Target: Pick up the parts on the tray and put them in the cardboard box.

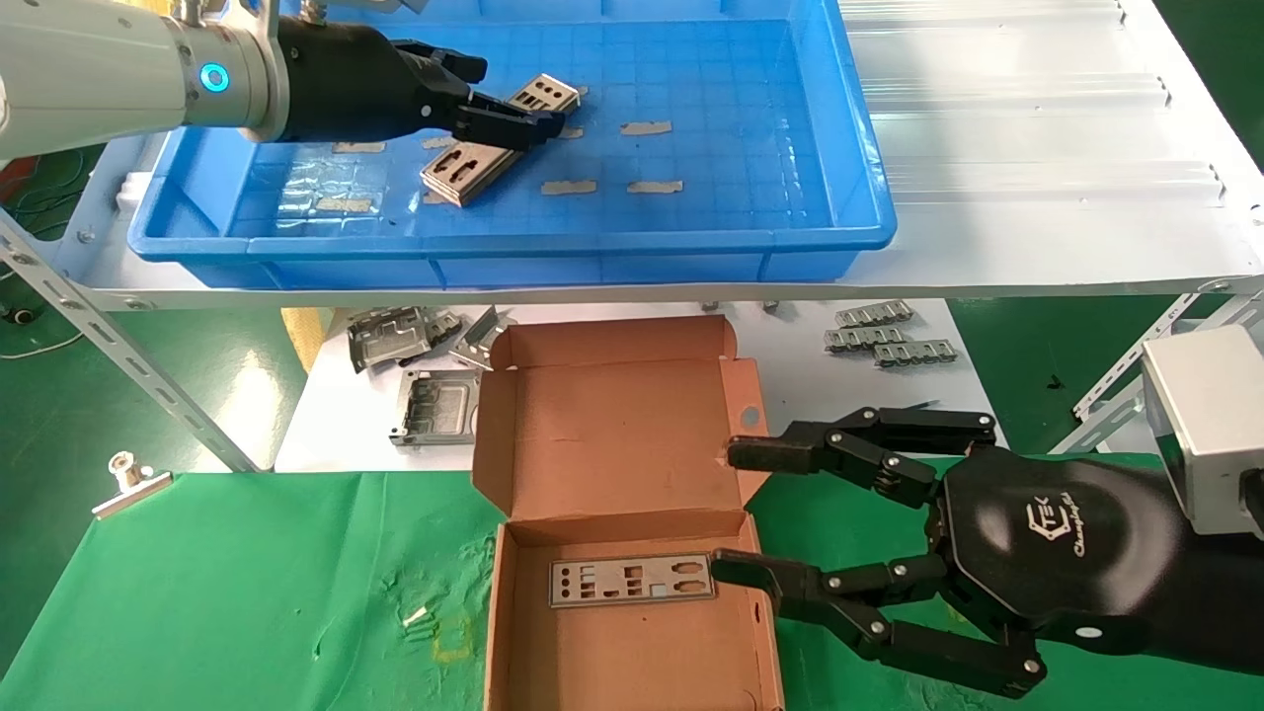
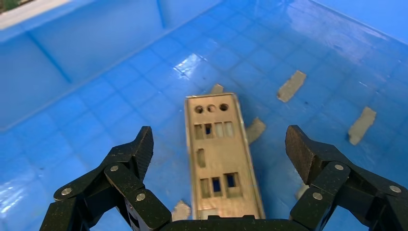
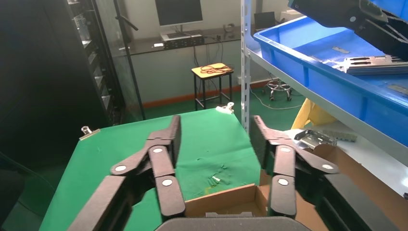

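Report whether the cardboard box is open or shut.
Open. The cardboard box has its lid folded back and upright, exposing the floor, where one part lies flat beside the right hand.

Glossy blue plastic tray [image 1: 849, 128], grid-moulded floor, matt grey tape scraps [image 1: 646, 127]. Thin brushed silver metal plates [image 2: 219, 154], punched. Matt brown corrugated cardboard box [image 1: 612, 425]. Creased green cloth [image 1: 247, 583]. Matt black ribbed plastic fingers [image 2: 132, 154]. Shiny metal clip [image 1: 128, 481].
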Available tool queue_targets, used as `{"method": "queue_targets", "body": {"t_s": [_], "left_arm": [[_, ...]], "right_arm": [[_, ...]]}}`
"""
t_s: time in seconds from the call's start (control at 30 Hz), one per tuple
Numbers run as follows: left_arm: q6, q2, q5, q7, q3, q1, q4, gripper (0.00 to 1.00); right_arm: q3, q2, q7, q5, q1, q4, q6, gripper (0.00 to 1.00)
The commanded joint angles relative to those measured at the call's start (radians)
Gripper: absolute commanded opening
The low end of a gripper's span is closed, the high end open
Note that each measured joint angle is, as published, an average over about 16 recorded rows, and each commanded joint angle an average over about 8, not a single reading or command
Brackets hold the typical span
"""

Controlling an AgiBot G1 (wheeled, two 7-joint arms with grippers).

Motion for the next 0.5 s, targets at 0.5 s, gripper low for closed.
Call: {"method": "queue_targets", "body": {"t_s": [0.5], "left_arm": [[-0.038,0.019,0.001,-0.011,0.002,0.001,0.03,0.0]], "right_arm": [[0.0,0.0,0.0,0.0,0.0,0.0,0.0,1.0]]}}
